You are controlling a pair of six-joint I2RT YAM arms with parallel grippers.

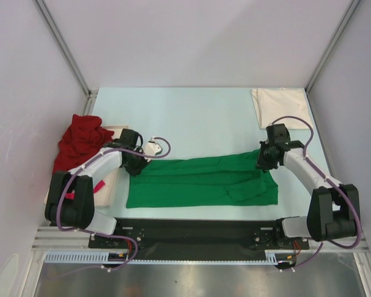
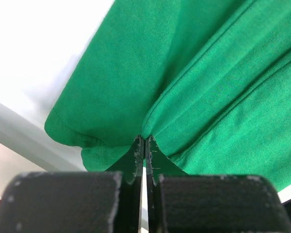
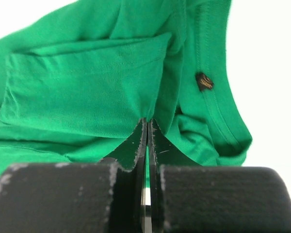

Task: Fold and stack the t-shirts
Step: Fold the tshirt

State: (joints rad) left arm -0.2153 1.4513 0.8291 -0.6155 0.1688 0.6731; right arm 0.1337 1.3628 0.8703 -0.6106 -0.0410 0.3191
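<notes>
Now left gripper, right gripper jaws clamp green t-shirt at opposite ends; we carry both evenly (cloth taut) toward near tabletop edge.

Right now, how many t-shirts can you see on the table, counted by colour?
Green t-shirt: 1
Dark red t-shirt: 1
Cream-white t-shirt: 1
Total: 3
A pink sliver on the left is too small to identify, so it is not counted.
</notes>
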